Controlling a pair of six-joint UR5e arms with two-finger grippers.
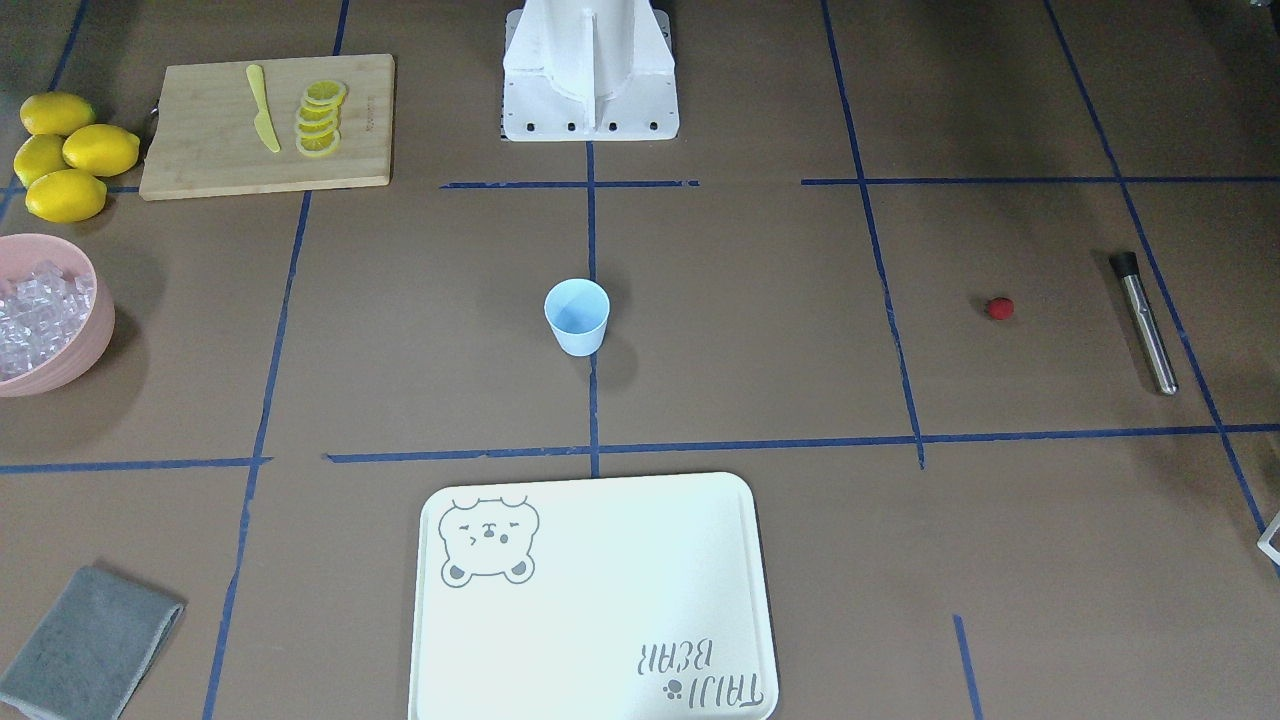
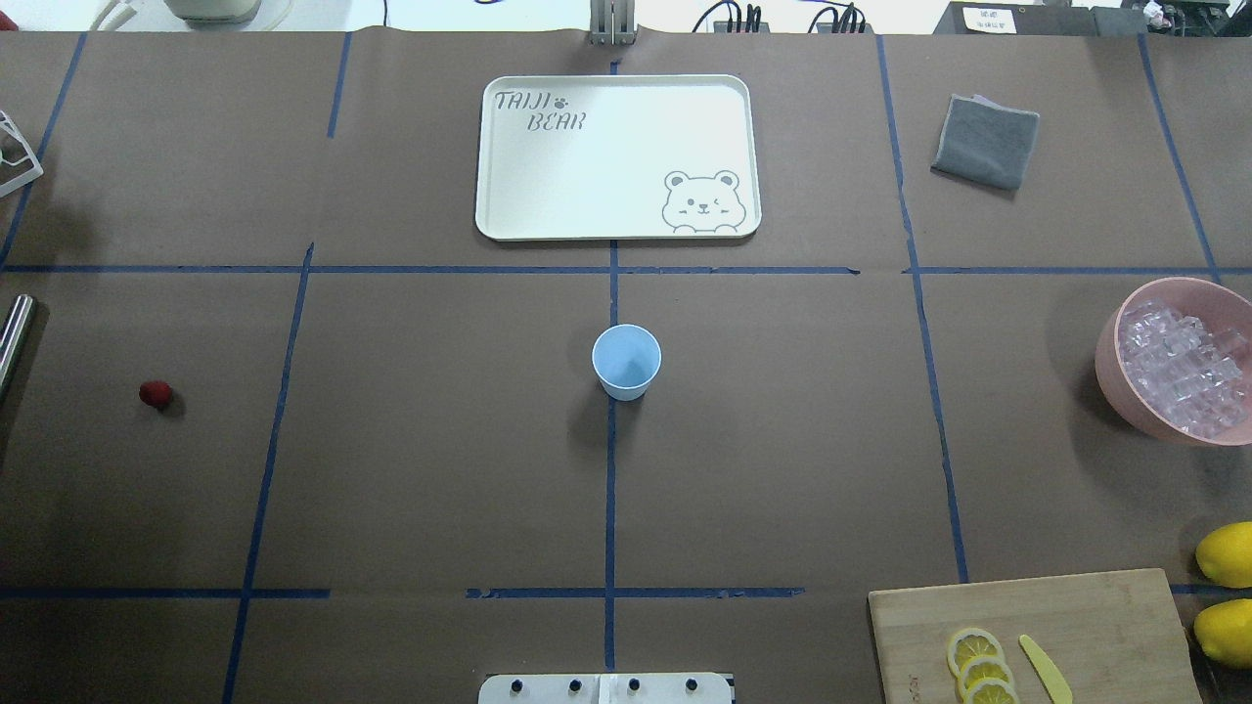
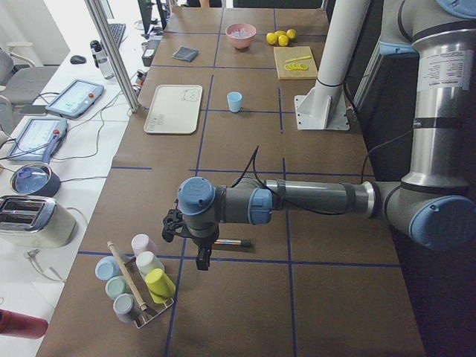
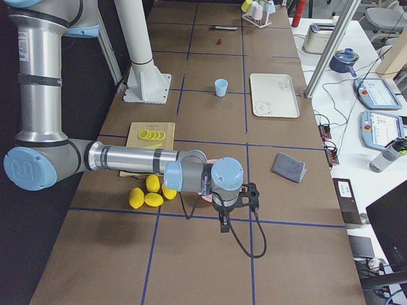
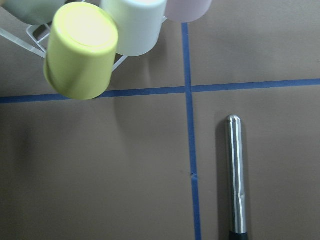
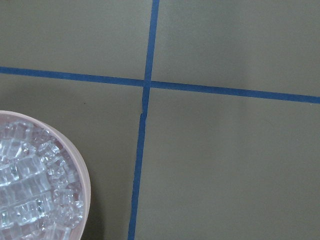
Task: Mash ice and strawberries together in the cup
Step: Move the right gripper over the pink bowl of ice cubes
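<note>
From the front: opening step by the look of it, nothing loaded yet. Pale blue cup (image 1: 577,316) upright at the middle of the surface (image 1: 760,330), seemingly empty. Strawberry (image 1: 999,308) well apart on the robot's left, near a metal rod (image 1: 1145,322) that is probably the masher. Ice (image 1: 30,315) heaped in a pink bowl (image 1: 103,310) far on the robot's right. From overhead: same layout, rod cut off at the edge, no arm in sight. From the left end: left claw (image 3: 201,257) hanging near the rod and a rack of cups (image 3: 137,286); spread or pressed together, cannot tell. From the right end: right claw (image 4: 223,222) hovering by the lemons (image 4: 149,190), bowl mostly hidden behind the wrist; finger spacing likewise impossible to tell. Left wrist: only rod and rack, no fingers. Right wrist: only bowl rim and ice. Likely next: dropping to pinch the berry or some ice, then carrying it to the cup.
</note>
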